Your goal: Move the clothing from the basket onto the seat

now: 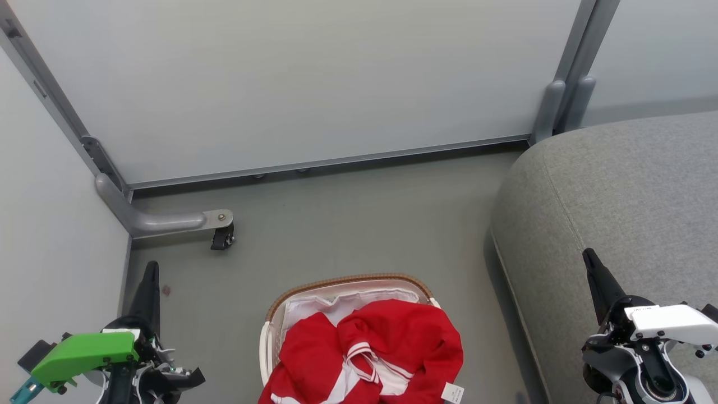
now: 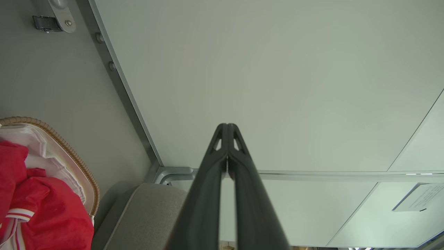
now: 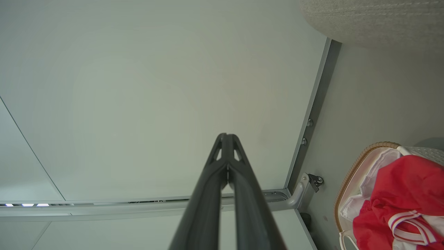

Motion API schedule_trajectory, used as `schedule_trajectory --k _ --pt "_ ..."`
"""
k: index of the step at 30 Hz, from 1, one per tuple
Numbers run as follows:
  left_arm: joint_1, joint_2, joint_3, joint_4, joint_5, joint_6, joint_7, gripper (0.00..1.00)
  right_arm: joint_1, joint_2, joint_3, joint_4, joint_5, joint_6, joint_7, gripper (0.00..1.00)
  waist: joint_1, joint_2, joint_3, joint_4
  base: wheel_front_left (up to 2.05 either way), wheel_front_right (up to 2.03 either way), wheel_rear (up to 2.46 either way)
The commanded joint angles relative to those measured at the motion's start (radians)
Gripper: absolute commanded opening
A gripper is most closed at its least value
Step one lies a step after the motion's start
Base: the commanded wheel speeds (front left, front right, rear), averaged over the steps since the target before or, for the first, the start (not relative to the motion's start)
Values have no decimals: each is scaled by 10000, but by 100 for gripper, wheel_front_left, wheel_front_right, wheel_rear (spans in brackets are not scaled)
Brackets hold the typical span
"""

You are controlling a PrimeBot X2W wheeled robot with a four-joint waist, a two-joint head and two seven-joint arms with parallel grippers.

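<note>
Low in the middle of the head view, between the two arms, the bright red soft clothing [image 1: 381, 348] with white stripes lies in a heap in the oval white plastic basket [image 1: 342, 282] with the brown woven rim. The heap hangs a little over the basket's right side, where a small white tag [image 1: 452, 391] shows. The basket stands on the grey floor [image 1: 348, 224]. Its long way seems to run from the robot out toward the pale wall panel [image 1: 308, 84], though its near end is cut off. The big grey fabric seat [image 1: 634, 191] with rounded edges is on the robot's right, near the basket, with a strip of floor between them. The left gripper [image 1: 150, 275], with two long dark fingers, is off to the left of the basket, seen against the floor. The right gripper [image 1: 592, 264] is off to the right, seen against the seat. Both point forward at the wall, so the clothing lies inward and back from each tip. I cannot say which one is nearer to the heap. Both grippers have their fingers pressed together with nothing between them. I think reaching for the clothing is not yet begun: an arm must turn inward and down, and spread its fingers, before it can take the red cloth.
</note>
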Motion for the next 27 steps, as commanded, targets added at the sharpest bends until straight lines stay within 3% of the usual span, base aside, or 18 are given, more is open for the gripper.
schedule_trajectory --k 1,5,6,16,27 --pt "-106 68 18 -8 -28 -70 25 0 113 -61 -15 -22 32 -2 6 0 0 0 0 0 0 0 0" --pt "-106 68 18 -12 -28 -70 25 0 113 -61 -15 -22 32 -2 4 0 0 0 0 0 0 0 0" --pt "0 0 0 -4 1 0 0 100 -1 -1 0 -1 -2 -2 -1 100 0 0 0 0 0 0 0" --pt "78 60 -239 509 601 11 -345 100 -4 -73 299 316 -485 -4 -332 100 0 0 13 10 0 0 0" --pt "-31 203 -463 607 3013 4 -861 100 -248 -313 635 258 -2687 -3 -858 100 0 0 26 33 0 0 0"
